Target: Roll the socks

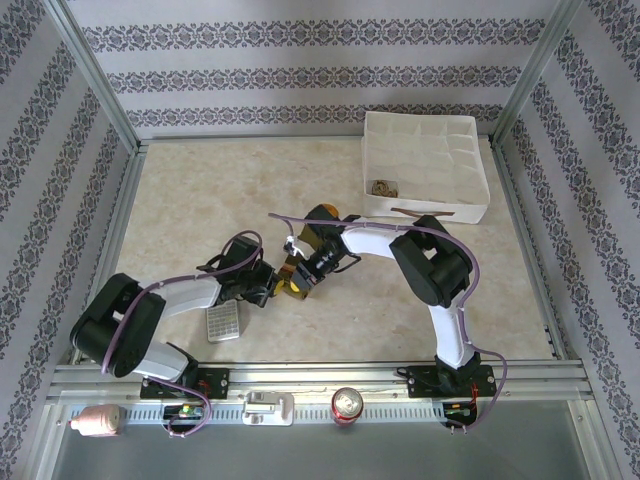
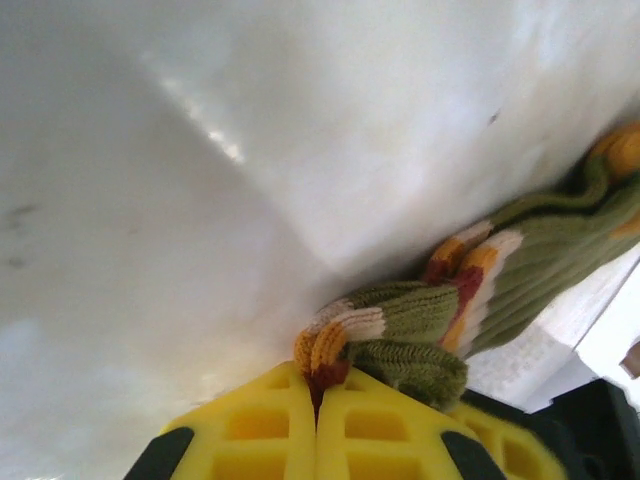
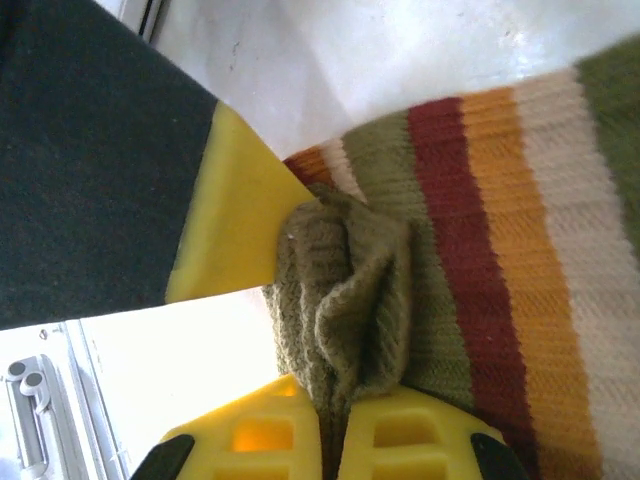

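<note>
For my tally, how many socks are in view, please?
2: green sock, held by left end effector and right end effector; brown sock in the box. Others may be hidden.

Sock [image 2: 430, 325] on table [image 1: 200, 200], calculator [image 1: 222, 322] left of it, box [image 1: 425, 165] far right

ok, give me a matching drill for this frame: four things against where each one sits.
1 olive sock
2 calculator
3 can
4 white box

a far right of the table
b on the near rail
c gripped by left pincer and right pincer
d on the table beside the left arm

Pairs: 1-c, 2-d, 3-b, 4-a
</note>
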Tool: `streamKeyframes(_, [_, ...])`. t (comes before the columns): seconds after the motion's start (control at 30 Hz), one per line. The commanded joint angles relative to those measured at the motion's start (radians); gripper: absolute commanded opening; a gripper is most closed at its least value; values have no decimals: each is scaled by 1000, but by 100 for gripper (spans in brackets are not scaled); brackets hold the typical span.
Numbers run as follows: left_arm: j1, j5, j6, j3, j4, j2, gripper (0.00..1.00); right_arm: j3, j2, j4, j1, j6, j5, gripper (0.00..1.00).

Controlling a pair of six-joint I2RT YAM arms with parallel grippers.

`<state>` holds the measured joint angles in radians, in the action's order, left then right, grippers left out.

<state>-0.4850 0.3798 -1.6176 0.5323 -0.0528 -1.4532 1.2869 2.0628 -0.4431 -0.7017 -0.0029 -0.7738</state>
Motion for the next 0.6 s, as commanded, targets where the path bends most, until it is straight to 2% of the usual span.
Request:
streamKeyframes(0.0, [-10,-60,4,10,87,-4,0,-47,-57,7,-9,-62,28,14])
streamKeyframes(0.1, [-10,-45,-10,12,207,24,0,-147,-189,99,-33,-139,161,35])
streamKeyframes(0.3, [-5,-1,-33,-9,345,98,0,-492,-534,443,-178,-456,580,65])
streamKeyframes(0.43, [13,13,-39,-21,349,116,0,-569,-588,485,-302,-671,757,69])
streamKeyframes(0.57, [33,26,-29,-4,353,94,0,-549,-515,520,-399,-795,913,68])
